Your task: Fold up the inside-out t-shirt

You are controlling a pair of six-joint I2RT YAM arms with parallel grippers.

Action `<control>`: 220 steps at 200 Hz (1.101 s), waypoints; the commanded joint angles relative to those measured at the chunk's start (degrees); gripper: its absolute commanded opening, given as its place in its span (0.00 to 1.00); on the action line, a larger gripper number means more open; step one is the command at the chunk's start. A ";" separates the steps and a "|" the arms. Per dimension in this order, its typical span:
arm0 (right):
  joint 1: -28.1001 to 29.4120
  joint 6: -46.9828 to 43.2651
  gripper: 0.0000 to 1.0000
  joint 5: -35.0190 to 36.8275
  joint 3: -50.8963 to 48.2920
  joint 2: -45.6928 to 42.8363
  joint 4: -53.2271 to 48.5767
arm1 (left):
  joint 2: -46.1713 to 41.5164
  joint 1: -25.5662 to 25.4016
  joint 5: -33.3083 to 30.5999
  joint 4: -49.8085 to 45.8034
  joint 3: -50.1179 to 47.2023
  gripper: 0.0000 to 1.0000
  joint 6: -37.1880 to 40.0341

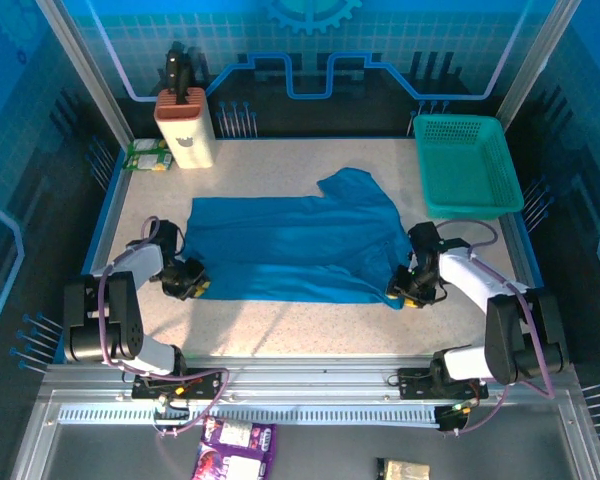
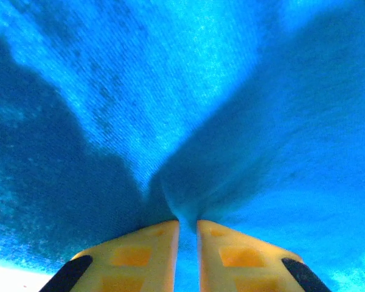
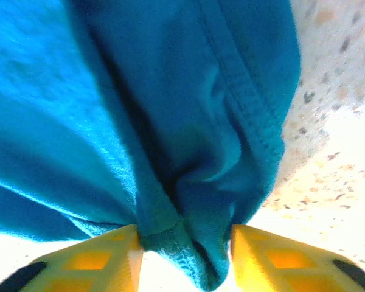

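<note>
Blue t-shirt (image 1: 290, 250) bunches inside the right tool (image 3: 185, 237), its grip unclear.

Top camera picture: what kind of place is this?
Probably a robot lab booth: left arm and right arm bolted at a speckled table, blue printed walls around, a t-shirt laid out.

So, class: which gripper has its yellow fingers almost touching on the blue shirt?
The left gripper: its fingers nearly meet on the t-shirt, while the right gripper has them well apart around bunched cloth.
</note>
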 commanded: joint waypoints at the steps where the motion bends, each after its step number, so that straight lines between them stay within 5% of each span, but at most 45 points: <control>1: 0.96 3.06 0.33 -1.55 -1.59 -1.42 2.29 | -0.47 0.59 -2.78 -1.73 -1.75 0.17 -1.52; 31: -0.18 1.80 0.00 4.60 0.66 -1.05 0.22 | -0.87 1.17 -4.79 -2.08 -2.21 0.16 -1.81; 73: -7.40 -1.21 0.00 5.69 0.71 0.98 0.68 | -2.26 2.74 -4.72 -2.01 -2.97 0.16 -2.20; 110: -7.99 -1.15 0.00 4.99 0.34 0.40 -0.59 | -3.30 2.70 -1.25 -0.88 -3.29 0.16 -1.43; 150: -2.29 -2.46 0.30 5.40 7.12 -5.83 -5.96 | -9.14 1.47 5.27 -0.63 -1.53 0.17 0.53; 220: 9.42 4.48 0.52 -5.83 11.65 -0.24 3.49 | -15.97 -4.89 12.18 2.89 0.02 0.20 -3.14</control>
